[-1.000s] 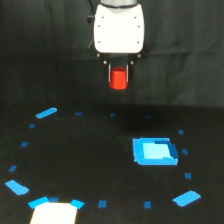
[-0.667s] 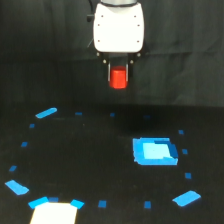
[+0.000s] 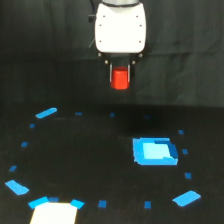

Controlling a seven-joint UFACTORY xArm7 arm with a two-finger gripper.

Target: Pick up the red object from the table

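Observation:
The red object, a small stubby red-orange block, hangs in the air between the two dark fingers of my gripper, well above the black table. The gripper is shut on it, its fingers pressed against the block's left and right sides. The white body of the arm's wrist sits directly above the block, at the top middle of the exterior view. The block's lower end pokes out below the fingertips.
A flat blue square lies on the table at the exterior view's right, below the gripper. Small blue tape marks ring the table, with larger patches at far left, lower left and lower right. A bright white patch sits at the bottom left.
The gripper with the red block has shifted very slightly to the right; otherwise the scene looks the same.

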